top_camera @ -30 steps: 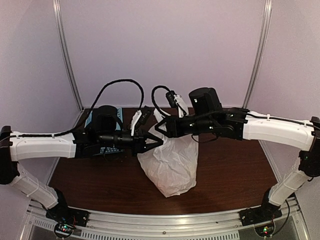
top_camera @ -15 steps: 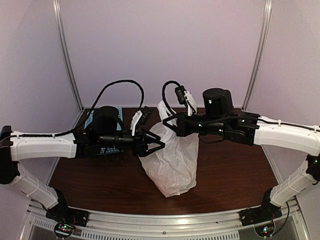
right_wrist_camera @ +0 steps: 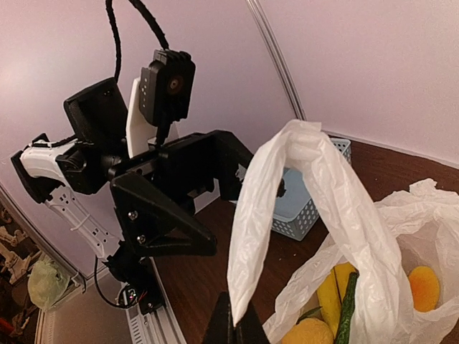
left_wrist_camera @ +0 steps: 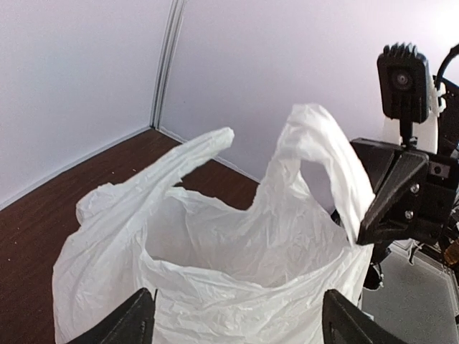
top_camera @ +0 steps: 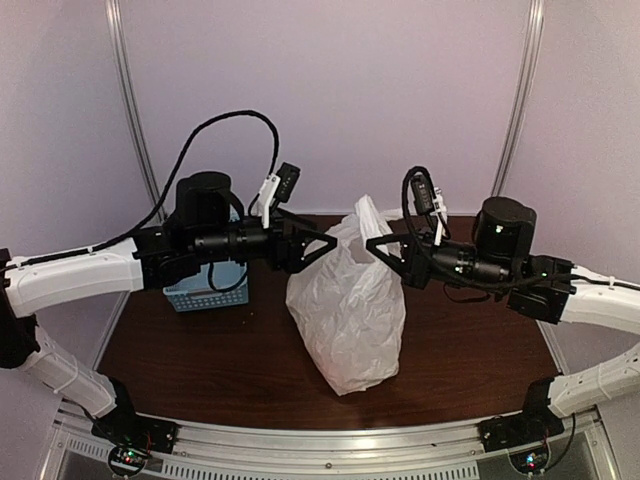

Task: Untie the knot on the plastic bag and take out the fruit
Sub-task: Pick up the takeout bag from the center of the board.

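table (top_camera: 470,350): dark brown wood, with a blue basket (top_camera: 205,290) at the back left
walls (top_camera: 330,90): pale purple
plastic bag (top_camera: 350,310): stands mid-table, top open, fruit (right_wrist_camera: 310,333) inside
left claw (top_camera: 330,243): spread wide, holding nothing
right claw (right_wrist_camera: 233,322): pressed together, pinching one handle of the plastic bag

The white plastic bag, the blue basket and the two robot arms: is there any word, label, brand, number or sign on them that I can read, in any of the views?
No readable text in any view.
White crinkly plastic bag: plain, no print.
Light blue plastic mesh basket: no label visible.
Black camera block on the wrist: no marking that can be read.
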### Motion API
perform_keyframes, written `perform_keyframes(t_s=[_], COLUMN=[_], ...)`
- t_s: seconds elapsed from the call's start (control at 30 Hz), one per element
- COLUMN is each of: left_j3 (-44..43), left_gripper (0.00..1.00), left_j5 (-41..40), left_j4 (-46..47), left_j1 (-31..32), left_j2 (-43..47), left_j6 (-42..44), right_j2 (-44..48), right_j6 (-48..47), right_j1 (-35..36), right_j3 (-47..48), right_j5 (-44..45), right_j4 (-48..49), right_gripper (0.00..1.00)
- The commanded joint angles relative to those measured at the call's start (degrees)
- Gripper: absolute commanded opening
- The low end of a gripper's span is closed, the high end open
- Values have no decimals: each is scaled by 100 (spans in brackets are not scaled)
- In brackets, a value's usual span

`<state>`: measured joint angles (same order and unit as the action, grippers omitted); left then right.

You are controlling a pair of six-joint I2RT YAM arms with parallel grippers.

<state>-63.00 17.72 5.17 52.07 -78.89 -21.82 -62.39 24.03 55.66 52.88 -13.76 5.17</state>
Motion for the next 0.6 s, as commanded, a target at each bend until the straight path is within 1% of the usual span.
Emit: perform_keyframes(t_s=[0.0, 0.27, 0.37, 0.47, 0.5, 0.57], left_j3=[-412, -1122, -1367, -1556, -1630, -1802], left_gripper=[83, 91, 93, 95, 97, 98], left_j5=[-405, -402, -482, -731, -909, -1391], left_j4=[-178, -168, -182, -257, -311, -460], left_j1=[-24, 156, 250, 292, 326, 381], left_j2=[-386, -1215, -1465, -1662, -1721, -1847], left_j6=[339, 715, 879, 1025, 1120, 1319], right_j2=[378, 845, 947, 995, 986, 950], right_j6=[220, 629, 813, 932, 944, 942], right_j1=[66, 77, 85, 87, 86, 88], right_j3=[-539, -1208, -1438, -1617, -1630, -1628], right_j5=[3, 216, 323, 353, 361, 365], right_j4=[135, 335, 551, 774, 790, 784], right_gripper=[0, 0, 0, 0, 0, 0])
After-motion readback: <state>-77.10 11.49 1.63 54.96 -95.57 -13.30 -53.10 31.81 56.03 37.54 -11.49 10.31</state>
